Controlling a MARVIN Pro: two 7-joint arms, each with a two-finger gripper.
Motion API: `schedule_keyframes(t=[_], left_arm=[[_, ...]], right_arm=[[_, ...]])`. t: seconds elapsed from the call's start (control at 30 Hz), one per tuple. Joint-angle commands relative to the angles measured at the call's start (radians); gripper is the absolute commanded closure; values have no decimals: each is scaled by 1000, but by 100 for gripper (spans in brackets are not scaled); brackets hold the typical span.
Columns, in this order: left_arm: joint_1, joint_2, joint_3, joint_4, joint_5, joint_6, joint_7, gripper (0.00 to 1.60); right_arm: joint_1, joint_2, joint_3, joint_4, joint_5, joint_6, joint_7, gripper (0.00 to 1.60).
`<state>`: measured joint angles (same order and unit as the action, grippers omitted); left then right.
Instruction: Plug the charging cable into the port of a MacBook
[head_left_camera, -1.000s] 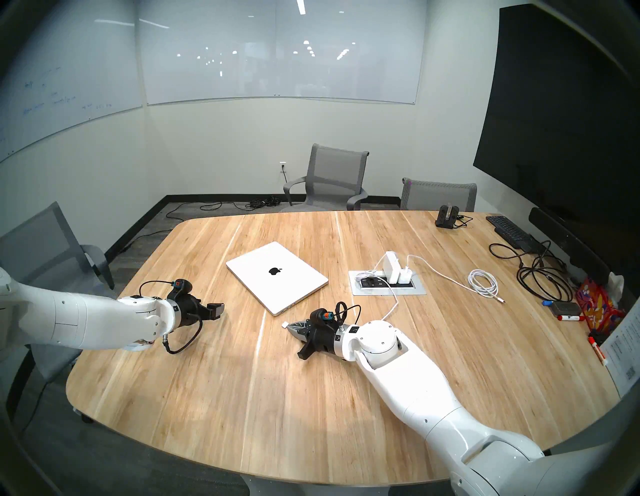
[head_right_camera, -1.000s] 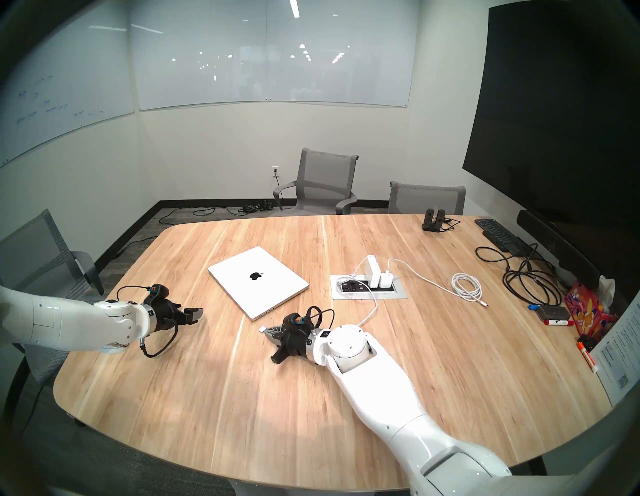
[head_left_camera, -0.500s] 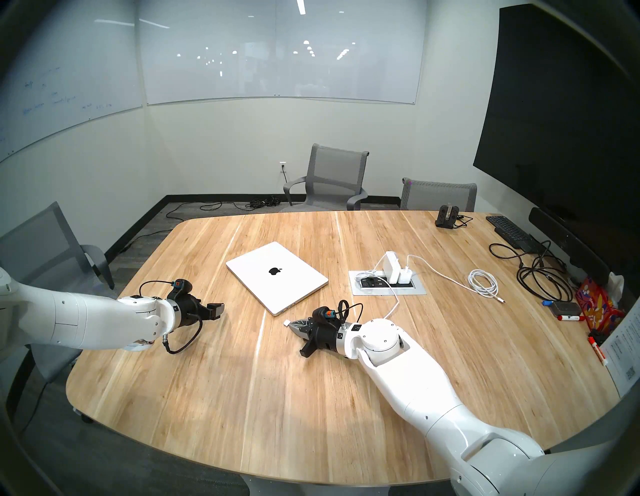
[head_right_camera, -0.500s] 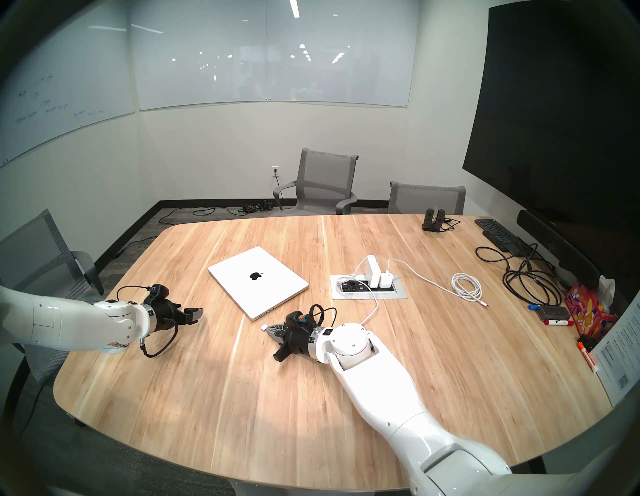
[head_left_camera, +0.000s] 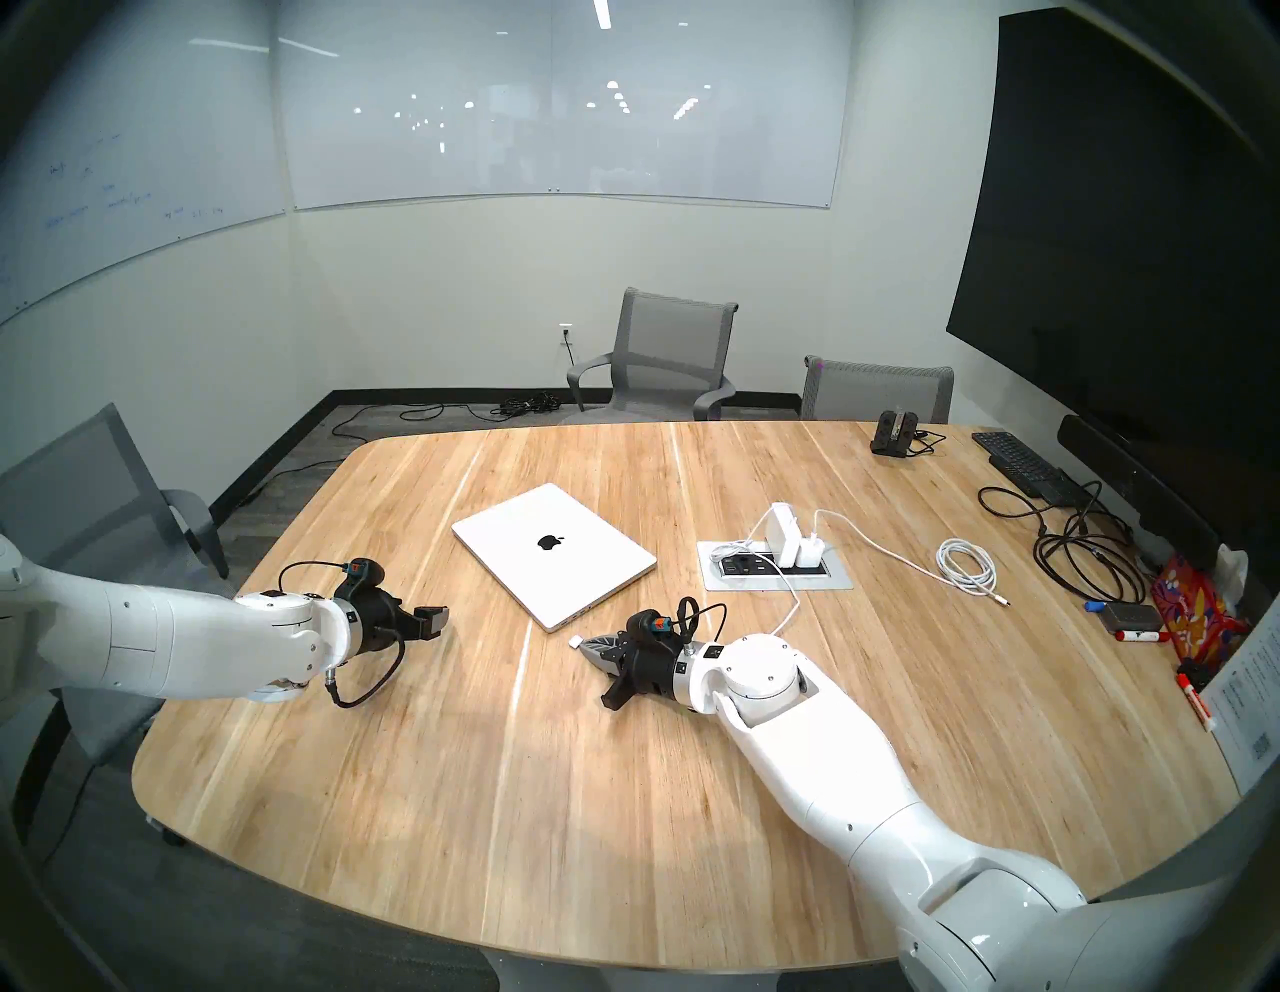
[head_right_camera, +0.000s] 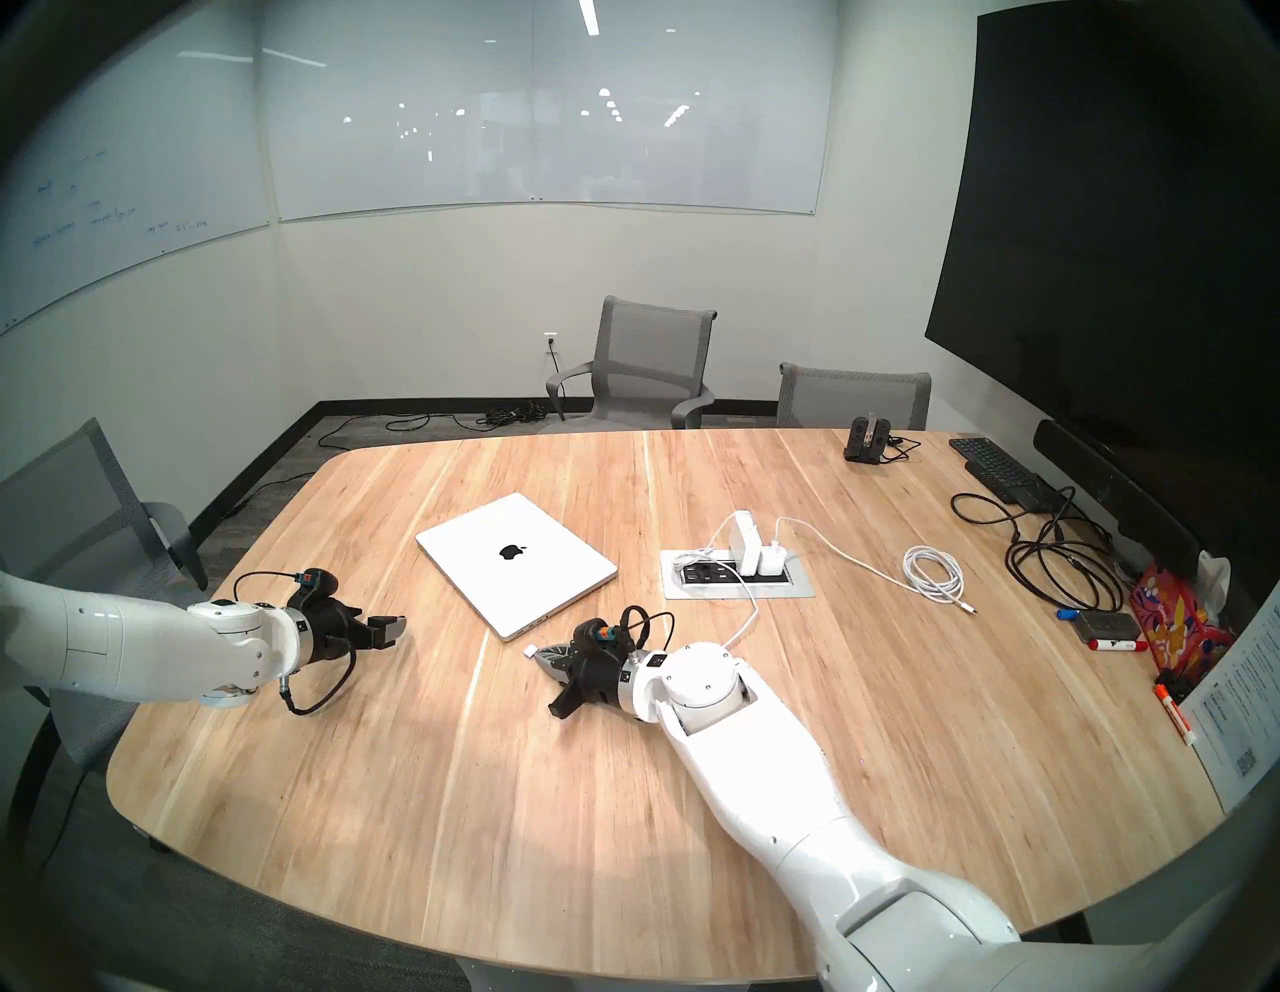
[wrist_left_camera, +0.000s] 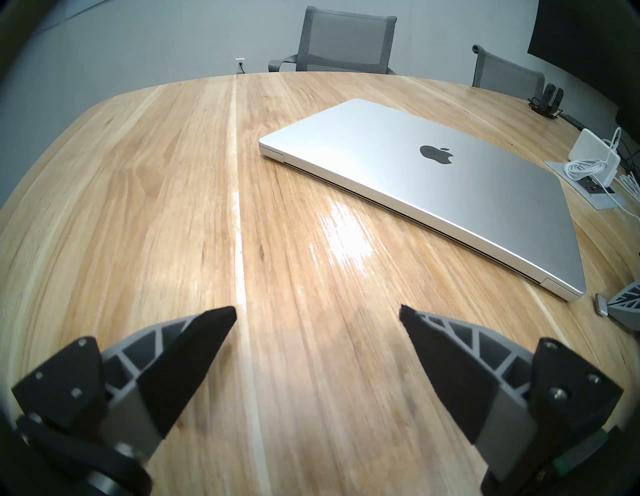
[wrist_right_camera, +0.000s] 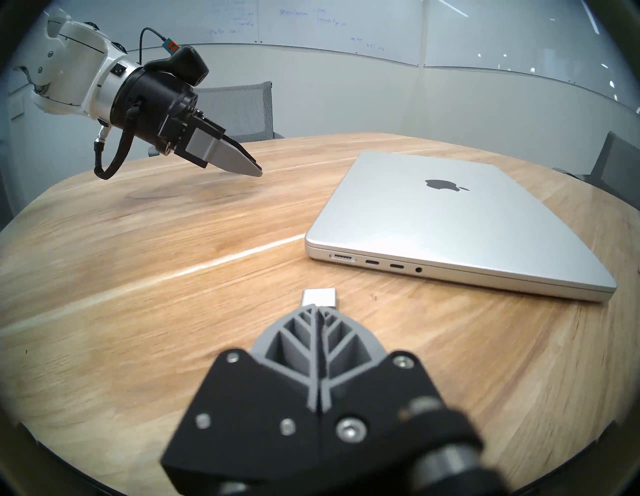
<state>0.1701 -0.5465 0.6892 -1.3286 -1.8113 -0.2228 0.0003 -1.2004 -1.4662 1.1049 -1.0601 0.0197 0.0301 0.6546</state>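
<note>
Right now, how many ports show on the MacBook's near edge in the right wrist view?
4 on the MacBook edge facing the right gripper: a wide flat slot nearest the left corner, two small oval ports next, then a round jack. Other edges may hide more.

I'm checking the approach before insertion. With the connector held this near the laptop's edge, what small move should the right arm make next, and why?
Probably a short advance, nudged toward the wide slot at the left end of the port row. The right gripper is shut on the charging cable, whose tip sits just short of the MacBook and slightly left of that slot.
</note>
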Motion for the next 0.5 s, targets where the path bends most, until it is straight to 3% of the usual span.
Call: schedule_keyframes(t=[0.0, 0.47], left_arm=[[-14, -1, -10, 0, 1, -3, 0, 0], [-14, -1, -10, 0, 1, -3, 0, 0]], right_arm=[[43, -30, -12, 27, -12, -14, -10, 160], [72, -53, -24, 85, -24, -35, -23, 160]])
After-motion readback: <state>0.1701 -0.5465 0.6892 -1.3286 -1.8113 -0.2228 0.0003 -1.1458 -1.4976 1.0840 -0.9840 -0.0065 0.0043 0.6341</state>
